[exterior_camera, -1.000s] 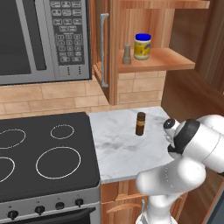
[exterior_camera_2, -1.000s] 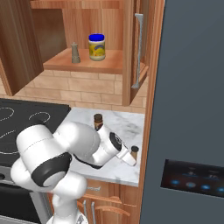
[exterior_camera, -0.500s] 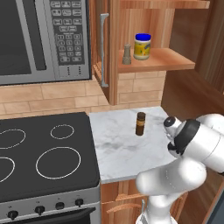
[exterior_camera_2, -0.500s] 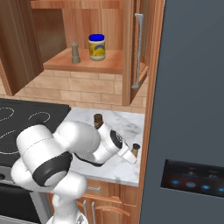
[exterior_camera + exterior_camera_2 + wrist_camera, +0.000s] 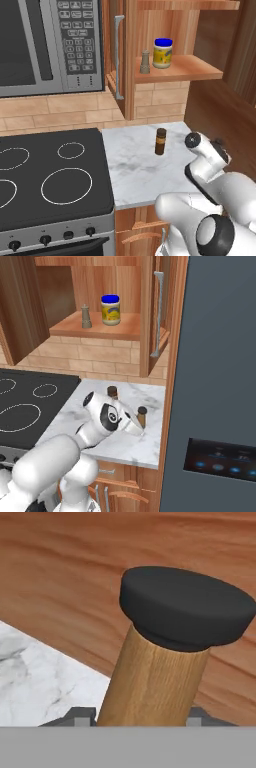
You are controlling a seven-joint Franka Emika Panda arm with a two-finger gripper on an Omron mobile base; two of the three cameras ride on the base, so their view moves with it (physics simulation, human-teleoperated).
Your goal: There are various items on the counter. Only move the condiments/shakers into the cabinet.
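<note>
Tan wooden shaker with a dark round top point(image 5: 165, 657) was held above the white-grey marbled worktop point(image 5: 135, 167), near its right edge beside the wooden wall. I had the fingers point(image 5: 82, 716) clamped on its body, low down, presumably to lift it towards the reddish-brown wall cabinet point(image 5: 100, 328), where the yellow blue-lidded jar point(image 5: 110, 310) and small beige shaker point(image 5: 86, 316) already sat. Fingertips were mostly cut off.

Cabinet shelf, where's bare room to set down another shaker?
The shelf is bare left of the beige shaker and right of the yellow jar, up to the door. Those two stand close together.
</note>
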